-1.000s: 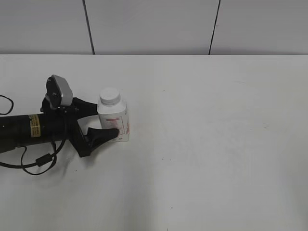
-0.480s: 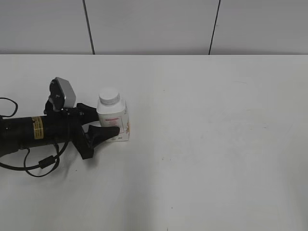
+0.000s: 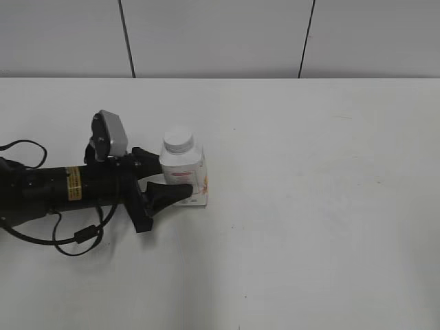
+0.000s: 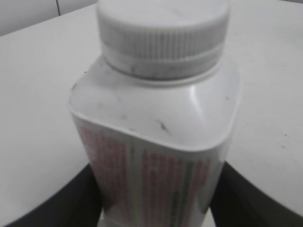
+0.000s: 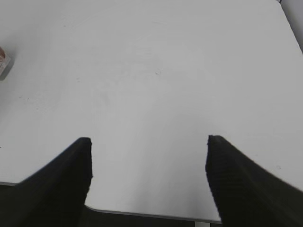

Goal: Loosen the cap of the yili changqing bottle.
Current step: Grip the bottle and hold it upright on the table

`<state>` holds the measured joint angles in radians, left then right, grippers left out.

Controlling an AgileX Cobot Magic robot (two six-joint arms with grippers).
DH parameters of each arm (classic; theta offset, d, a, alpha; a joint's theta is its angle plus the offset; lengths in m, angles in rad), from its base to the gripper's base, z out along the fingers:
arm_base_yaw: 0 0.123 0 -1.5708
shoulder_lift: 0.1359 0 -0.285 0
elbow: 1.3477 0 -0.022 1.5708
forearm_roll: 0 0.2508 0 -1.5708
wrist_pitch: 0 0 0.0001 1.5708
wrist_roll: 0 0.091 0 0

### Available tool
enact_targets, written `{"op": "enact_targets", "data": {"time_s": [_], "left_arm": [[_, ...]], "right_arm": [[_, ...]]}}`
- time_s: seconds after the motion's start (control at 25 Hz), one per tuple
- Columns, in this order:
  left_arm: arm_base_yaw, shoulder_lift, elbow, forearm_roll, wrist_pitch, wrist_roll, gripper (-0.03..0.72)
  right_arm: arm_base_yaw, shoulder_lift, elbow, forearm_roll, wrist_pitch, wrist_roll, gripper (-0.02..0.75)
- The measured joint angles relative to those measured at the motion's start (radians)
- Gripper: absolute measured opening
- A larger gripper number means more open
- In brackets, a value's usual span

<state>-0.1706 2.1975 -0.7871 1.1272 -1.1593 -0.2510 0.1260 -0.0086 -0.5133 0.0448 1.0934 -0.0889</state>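
Observation:
The yili changqing bottle is white and square-bodied with red print, and it stands upright left of the table's middle. Its ribbed white cap sits on the neck. My left gripper reaches in from the left and is shut on the bottle's lower body, one black finger on each side. In the left wrist view the bottle and cap fill the frame between the fingers. My right gripper is open and empty over bare table, far from the bottle, whose corner shows at the left edge.
The white table stretches to the right of the bottle. A grey panelled wall runs behind it. The left arm's black cable loops on the table at the left. The table's near edge lies just under my right gripper.
My left gripper and the bottle held in it have moved to the right, by roughly half a bottle's width. The bottle stays upright with the cap on.

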Motion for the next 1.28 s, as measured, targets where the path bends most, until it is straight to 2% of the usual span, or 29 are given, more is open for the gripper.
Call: {"op": "enact_targets", "data": {"time_s": [0.24, 0.44, 0.64, 0.88, 1.28], "left_arm": [[-0.131, 0.000, -0.106, -0.002, 0.020, -0.063, 0.410], [-0.230, 0.000, -0.217, -0.005, 0.110, -0.113, 0.410], [-0.304, 0.004, -0.246, -0.045, 0.166, -0.123, 0.410], [-0.343, 0.040, -0.247, -0.062, 0.178, -0.127, 0.410], [-0.344, 0.061, -0.247, -0.115, 0.243, -0.127, 0.410]], "right_arm": [[0.000, 0.000, 0.000, 0.000, 0.000, 0.000, 0.586], [0.000, 0.000, 0.000, 0.000, 0.000, 0.000, 0.586], [0.000, 0.000, 0.000, 0.000, 0.000, 0.000, 0.586], [0.000, 0.000, 0.000, 0.000, 0.000, 0.000, 0.586], [0.000, 0.000, 0.000, -0.003, 0.000, 0.000, 0.586]]}}
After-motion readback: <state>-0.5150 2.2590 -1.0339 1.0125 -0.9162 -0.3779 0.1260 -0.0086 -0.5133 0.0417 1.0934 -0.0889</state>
